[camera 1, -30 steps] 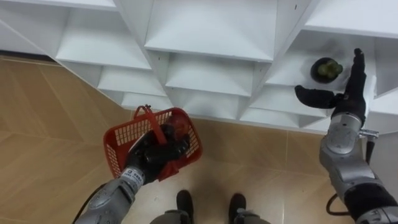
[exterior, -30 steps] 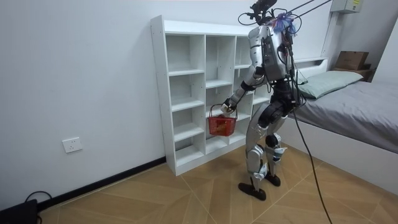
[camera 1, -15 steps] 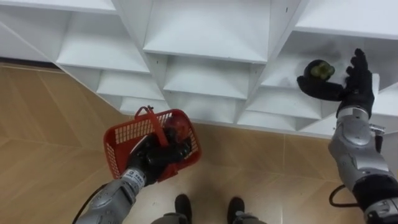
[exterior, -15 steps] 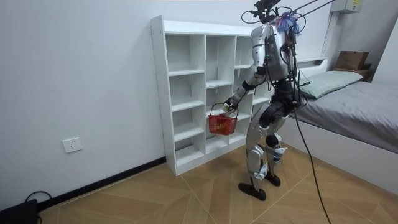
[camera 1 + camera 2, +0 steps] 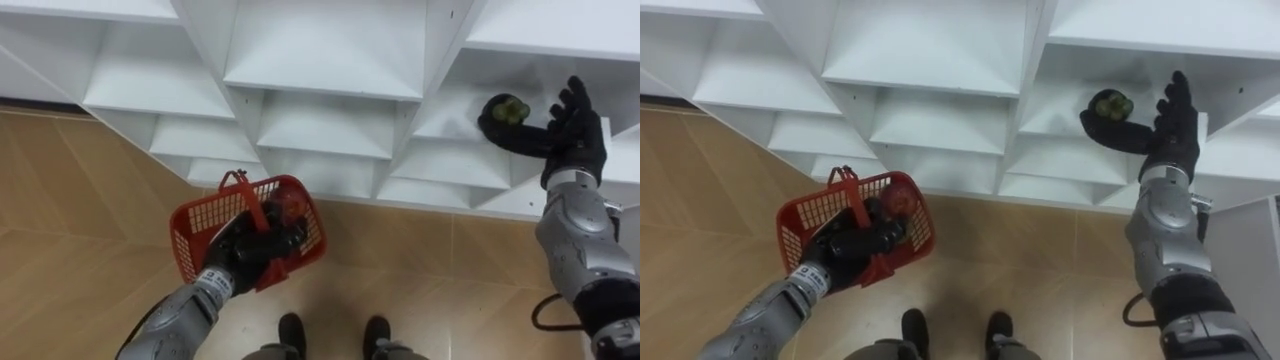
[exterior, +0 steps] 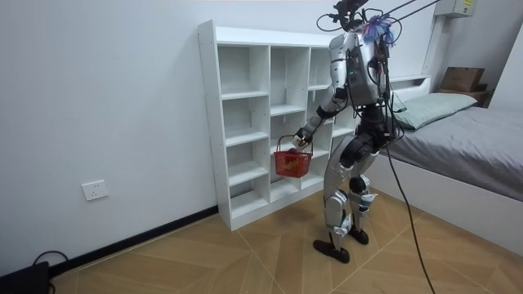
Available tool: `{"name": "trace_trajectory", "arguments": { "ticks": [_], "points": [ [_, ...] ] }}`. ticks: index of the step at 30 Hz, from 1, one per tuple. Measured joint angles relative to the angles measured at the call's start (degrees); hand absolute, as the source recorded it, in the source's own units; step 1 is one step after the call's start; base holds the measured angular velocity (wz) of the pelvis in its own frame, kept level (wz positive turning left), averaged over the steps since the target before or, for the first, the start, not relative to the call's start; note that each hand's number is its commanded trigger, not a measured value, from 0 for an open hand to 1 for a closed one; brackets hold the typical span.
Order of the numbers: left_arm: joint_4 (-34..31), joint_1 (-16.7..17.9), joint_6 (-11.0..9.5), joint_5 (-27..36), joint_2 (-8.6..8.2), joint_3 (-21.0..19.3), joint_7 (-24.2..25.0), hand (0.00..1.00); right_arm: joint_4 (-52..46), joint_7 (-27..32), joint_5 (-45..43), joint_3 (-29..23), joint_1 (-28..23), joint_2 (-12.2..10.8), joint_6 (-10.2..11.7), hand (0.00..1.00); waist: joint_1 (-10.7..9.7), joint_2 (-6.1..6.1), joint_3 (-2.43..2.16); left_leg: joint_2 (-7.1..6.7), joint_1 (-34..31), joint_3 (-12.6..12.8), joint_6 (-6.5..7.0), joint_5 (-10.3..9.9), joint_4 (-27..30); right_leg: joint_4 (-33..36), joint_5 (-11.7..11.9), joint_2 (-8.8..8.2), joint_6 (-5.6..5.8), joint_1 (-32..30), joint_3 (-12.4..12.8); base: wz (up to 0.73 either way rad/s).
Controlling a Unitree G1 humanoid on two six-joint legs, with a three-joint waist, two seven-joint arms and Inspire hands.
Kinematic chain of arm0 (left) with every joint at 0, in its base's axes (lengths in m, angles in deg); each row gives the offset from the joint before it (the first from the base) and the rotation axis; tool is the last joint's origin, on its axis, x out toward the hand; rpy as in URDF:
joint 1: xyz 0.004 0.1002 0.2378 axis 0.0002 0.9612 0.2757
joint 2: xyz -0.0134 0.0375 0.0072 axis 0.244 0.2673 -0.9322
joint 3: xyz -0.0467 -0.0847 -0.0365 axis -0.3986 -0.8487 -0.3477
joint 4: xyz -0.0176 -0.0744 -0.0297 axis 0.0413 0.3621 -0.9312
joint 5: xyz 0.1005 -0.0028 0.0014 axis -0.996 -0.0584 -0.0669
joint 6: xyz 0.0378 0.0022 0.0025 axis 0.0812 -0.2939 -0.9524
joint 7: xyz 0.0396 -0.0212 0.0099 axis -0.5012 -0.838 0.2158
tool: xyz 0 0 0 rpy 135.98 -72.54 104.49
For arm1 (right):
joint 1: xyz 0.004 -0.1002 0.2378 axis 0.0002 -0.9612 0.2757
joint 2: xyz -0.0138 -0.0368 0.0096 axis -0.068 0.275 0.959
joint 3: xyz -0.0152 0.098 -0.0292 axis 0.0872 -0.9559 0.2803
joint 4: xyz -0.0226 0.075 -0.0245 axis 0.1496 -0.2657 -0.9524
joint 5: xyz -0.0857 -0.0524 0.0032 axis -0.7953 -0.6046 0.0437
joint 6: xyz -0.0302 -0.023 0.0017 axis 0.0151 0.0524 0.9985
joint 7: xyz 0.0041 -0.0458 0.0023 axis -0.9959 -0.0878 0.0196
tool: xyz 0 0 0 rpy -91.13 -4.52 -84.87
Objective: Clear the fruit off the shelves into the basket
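The robot stands upright close before the white closet (image 5: 330, 60), facing a middle column. A dark fruit with a green top (image 5: 507, 108) lies in a compartment of the next column to the right, near the shelf's front edge and close to the upright divider on its left. The right hand (image 5: 572, 135) is raised at the mouth of this compartment with its fingers (image 5: 575, 95) straight and spread, pointing up, gripping nothing. Its thumb (image 5: 500, 135) reaches leftward along the shelf edge to the fruit's underside; whether it touches cannot be told.

The left hand (image 5: 250, 248) hangs lower, out in front of the closet's bottom shelves, its fingers curled round the handle (image 5: 240, 185) of a red basket (image 5: 190, 225). A red fruit (image 5: 288, 203) sits inside, at the end nearest the closet. The basket's far rim is just short of the lowest shelf fronts – near, but apart from them.

Bare wooden floor (image 5: 60, 220) runs along the closet's foot, and in the room view it lies open on the robot's left – on its other side a bed (image 6: 474, 139) stands close beside the closet's end
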Motion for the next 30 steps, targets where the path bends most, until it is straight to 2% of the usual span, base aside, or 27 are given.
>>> {"name": "trace_trajectory", "arguments": {
  "ticks": [4,11,16,26,30],
  "points": [
    [0.09,-0.03,-0.01,-0.12,0.24,0.0,-0.03,1.0,0.24,-0.02,-2.71,0.03,0.14,0.05,-0.44,0.0,0.23,-0.69,0.39,0.14,-0.11,0.14,-0.01,-0.02,0.38,-0.11,-0.01,0.06,0.0,-0.01,0.03,0.0],
    [0.48,-0.09,-0.1,-0.29,0.71,0.15,0.01,1.0,3.26,0.03,-12.13,0.98,1.04,0.05,-0.28,0.0,0.42,-0.69,0.4,0.18,-0.13,0.11,-0.01,-0.03,0.39,-0.1,0.03,0.08,-0.04,-0.02,-0.03,0.0],
    [0.56,-0.13,-0.14,-1.26,1.28,1.54,0.18,1.0,4.09,0.78,-19.24,2.87,1.55,0.07,-1.01,0.0,0.5,-0.68,0.39,0.24,-0.2,-0.01,-0.01,-0.03,0.58,-0.04,0.11,0.1,-0.12,0.04,-0.14,0.0],
    [0.81,-0.29,-0.14,-1.23,1.25,1.52,0.34,1.0,4.08,1.95,-21.01,3.41,2.09,0.08,-2.49,0.0,0.75,-0.66,0.37,0.39,-0.18,0.1,-0.01,-0.03,0.79,0.45,0.14,0.15,-0.16,-0.04,-0.07,0.0],
    [1.09,-0.68,-0.12,-1.18,1.2,1.6,0.33,1.0,4.23,2.84,-21.35,5.64,2.18,0.82,-3.06,0.0,1.66,-0.65,0.37,0.68,-0.17,0.17,-0.06,-0.02,0.87,0.44,0.28,0.39,-0.4,-0.05,-0.06,0.0]
  ]
}}
